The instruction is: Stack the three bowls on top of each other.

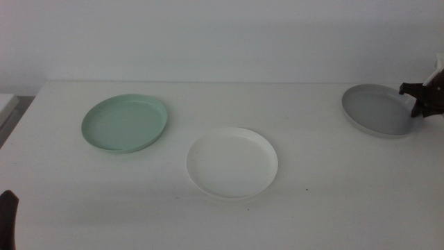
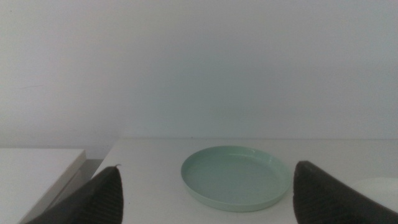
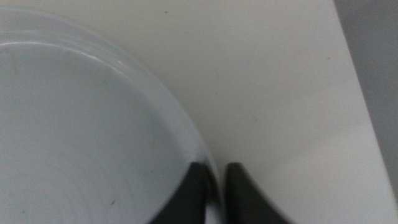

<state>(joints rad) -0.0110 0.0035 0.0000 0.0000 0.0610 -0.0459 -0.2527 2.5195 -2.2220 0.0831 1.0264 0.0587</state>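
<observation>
Grey plastic is pinched in my right pincer (image 1: 418,101): the two dark jaws straddle the rim of the grey bowl (image 1: 378,110) at its right edge, one inside the dish, one outside, clenched on that thin lip. That arm reaches in from the table's (image 1: 333,208) far right corner, and most of it is cut off by the picture's edge. In the wrist view the grey bowl (image 3: 81,137) fills the left of the picture, so only part of its curve shows. My left pincer (image 2: 205,199) waits raised at the near left, jaws spread wide and holding nothing, looking across at the mint green bowl (image 2: 235,177). In the middle view the mint green bowl (image 1: 125,123) sits left, the white bowl (image 1: 232,163) centre and nearer, all three well apart. Only a dark sliver of the left pincer (image 1: 8,212) shows there.
</observation>
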